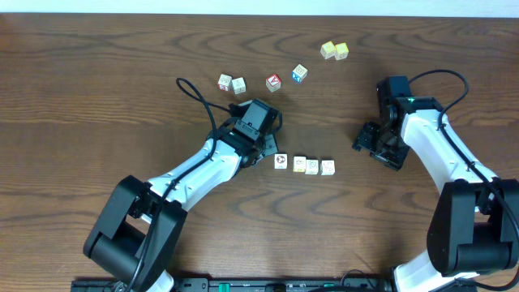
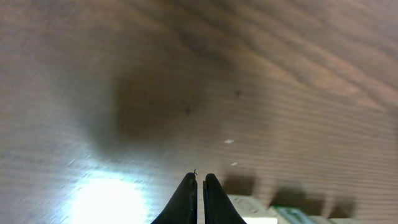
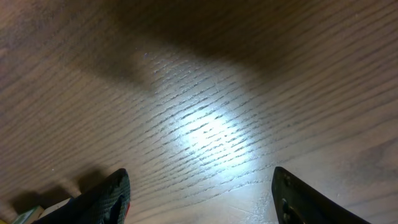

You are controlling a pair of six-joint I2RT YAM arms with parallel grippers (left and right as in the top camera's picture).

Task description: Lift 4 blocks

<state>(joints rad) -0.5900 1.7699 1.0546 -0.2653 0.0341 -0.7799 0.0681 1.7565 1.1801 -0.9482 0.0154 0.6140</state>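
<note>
Dark wood table (image 1: 97, 73): four tiny whitish-cream letter cubes (image 1: 312, 166) sit in a row, 3 o'clock of left gripper (image 1: 272, 154), clenched empty. Right gripper (image 1: 373, 144) released. Probably light, stiff, slick; squeeze the row's end faces.

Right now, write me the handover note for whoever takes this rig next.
Left fingers: shut, empty, at the row's left end.
Right fingers: open, empty, off to the row's right.
Four blocks: in a row on the table, leftmost slightly apart.
Done: nothing lifted.
Left: lift all four.
</note>
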